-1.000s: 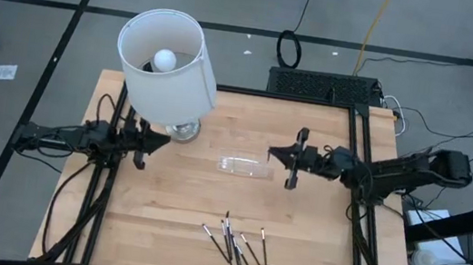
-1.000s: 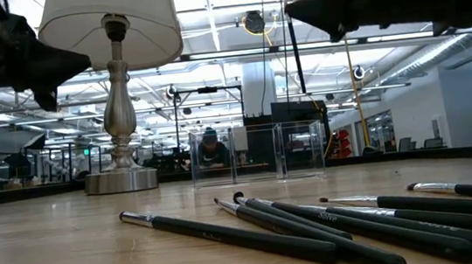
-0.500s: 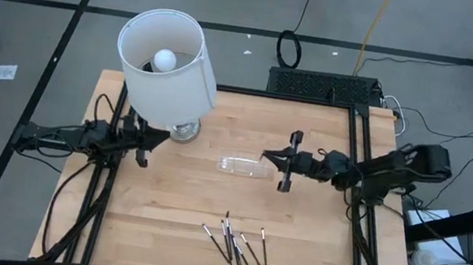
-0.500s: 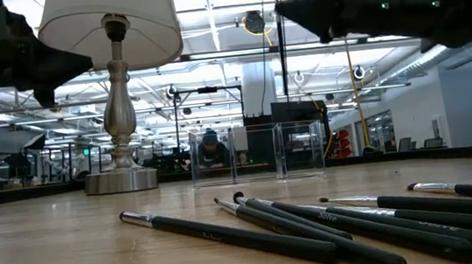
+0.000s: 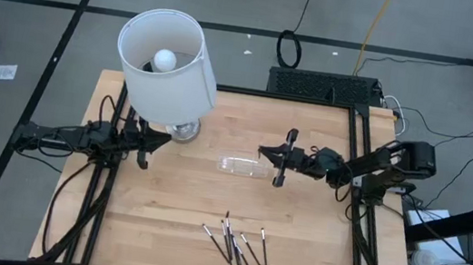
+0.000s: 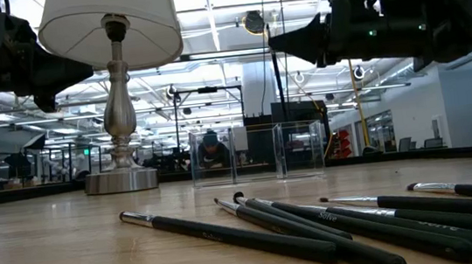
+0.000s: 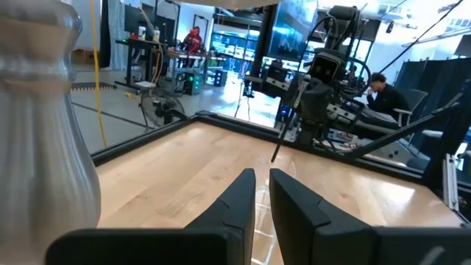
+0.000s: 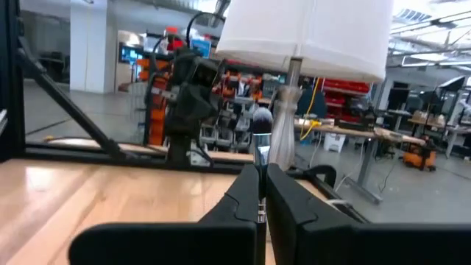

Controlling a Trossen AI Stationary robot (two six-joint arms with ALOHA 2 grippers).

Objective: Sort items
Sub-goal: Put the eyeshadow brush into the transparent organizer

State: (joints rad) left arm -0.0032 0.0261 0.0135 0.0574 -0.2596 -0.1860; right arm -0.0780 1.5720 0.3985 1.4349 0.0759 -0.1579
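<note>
Several items, thin dark brushes (image 5: pixel 236 247) with silvery ends, lie in a loose bunch near the table's near edge (image 6: pixel 316 225). My right gripper (image 5: pixel 261 150) hovers just right of the clear tray (image 5: pixel 241 166) and is shut on one more brush (image 6: pixel 279 83). This brush also shows in the left wrist view (image 7: pixel 285 134). My left gripper (image 5: pixel 166 140) waits beside the lamp's base (image 5: pixel 184 129), open by a narrow gap (image 7: pixel 262 180) with nothing in it. My right gripper pinches the brush between its two fingertips, just below the silvery ferrule (image 8: pixel 260 156); the brush head (image 8: pixel 261 121) stands above the fingers. The fingers come level from the table's right side and lie across the brush. Its long handle (image 6: pixel 282 101) hangs nearly upright below them, clear of the table.
A tall lamp with a white shade (image 5: pixel 168 59) stands at the far left on a silver foot (image 6: pixel 121 179). The clear tray (image 6: pixel 256 154) lies mid-table. Bare wood (image 5: pixel 163 205) lies between the tray and the brushes.
My right gripper has gone toward the table's left edge and down, nearer the clear tray. It stays shut on the brush, which still hangs upright below the fingers.
</note>
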